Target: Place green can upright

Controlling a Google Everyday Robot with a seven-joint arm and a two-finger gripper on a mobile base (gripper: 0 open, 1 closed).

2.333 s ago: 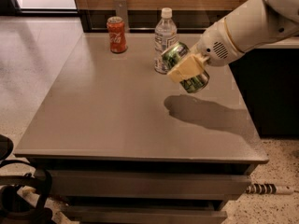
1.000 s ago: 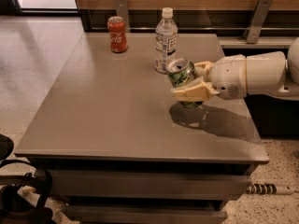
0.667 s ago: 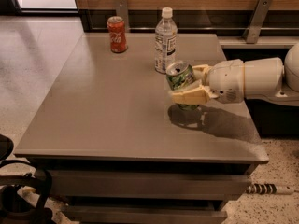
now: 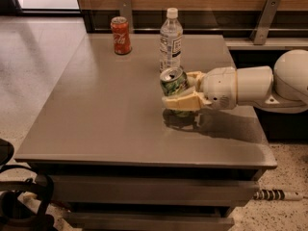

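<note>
- Placement is the step in hand: the tool (image 4: 177,90), reaching in from the right, is clamped on the green can (image 4: 171,81), one finger on each side.
- The green can is nearly upright, silver top up, low over the table (image 4: 106,109) and just in front of the water bottle (image 4: 171,37); I cannot tell whether its base touches the table.
- Next move, as I judge it: settle the base flat, spread the fingers, then draw back to the right without tipping the can or nudging the bottle.
- Writing: the red can (image 4: 121,35) at the far edge shows white cola-style script; the bottle's label print and the green can's pale patch are unreadable.
</note>
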